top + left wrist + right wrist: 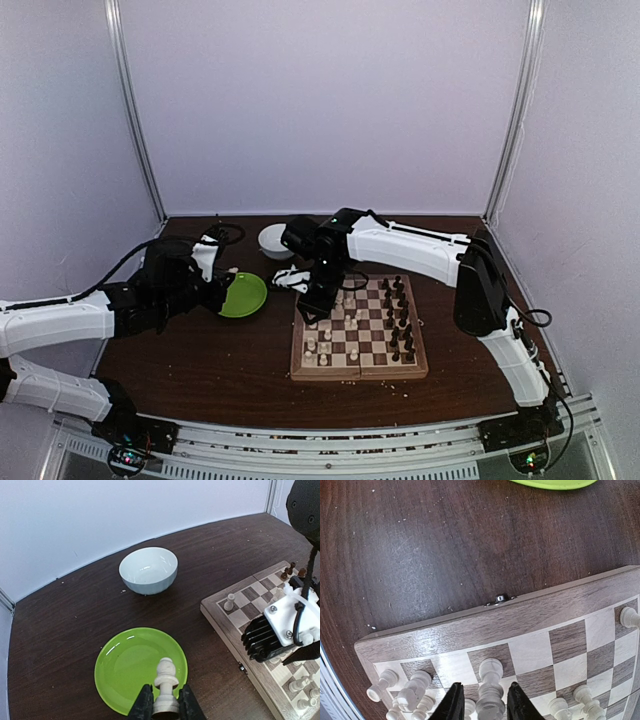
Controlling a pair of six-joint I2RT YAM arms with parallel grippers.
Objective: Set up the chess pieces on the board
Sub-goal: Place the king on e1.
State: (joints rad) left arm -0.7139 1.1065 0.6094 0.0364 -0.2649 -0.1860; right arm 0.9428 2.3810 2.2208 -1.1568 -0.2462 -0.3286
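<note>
The board [296,345] lies at table centre, cream-white chess pieces [318,345] on its left side and dark ones [398,310] along its right. My left gripper [165,700] is shut on the base of a white piece [165,677], held upright above the near rim of a green plate [125,665]. My right gripper [484,700] hangs over the board's far left part. Its fingers stand open on either side of a white piece [490,680] that rests on a square, with a narrow gap showing on each side. More white pieces [410,690] crowd in front of it.
A white bowl [148,570] stands behind the green plate [245,295], left of the board. Pale crumbs dot the dark table [420,545]. A small metal clasp [500,598] sits on the board's edge. Booth walls close in the back and sides.
</note>
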